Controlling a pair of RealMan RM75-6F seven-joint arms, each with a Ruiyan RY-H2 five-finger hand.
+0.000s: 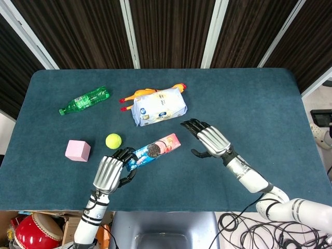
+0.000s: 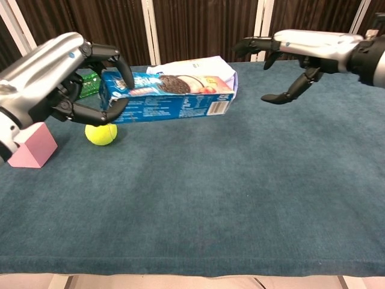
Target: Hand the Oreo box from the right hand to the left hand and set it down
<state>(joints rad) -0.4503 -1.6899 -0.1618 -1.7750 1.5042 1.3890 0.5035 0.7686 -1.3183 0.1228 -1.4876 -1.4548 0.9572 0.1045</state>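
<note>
The Oreo box (image 1: 154, 150) (image 2: 165, 96) is a long blue carton with a cookie picture and a pink end. My left hand (image 1: 110, 173) (image 2: 57, 78) grips its blue end and holds it above the table, roughly level. My right hand (image 1: 208, 140) (image 2: 301, 51) hovers open to the right of the box's pink end, fingers spread, clear of the carton.
A yellow tennis ball (image 1: 113, 140) (image 2: 100, 133) lies just left of the box. A pink cube (image 1: 78, 150) (image 2: 33, 147) sits further left. Behind are a white pack of wipes, a rubber chicken (image 1: 150, 92) and a green bottle (image 1: 84, 100). The table's front edge (image 2: 192, 268) is near.
</note>
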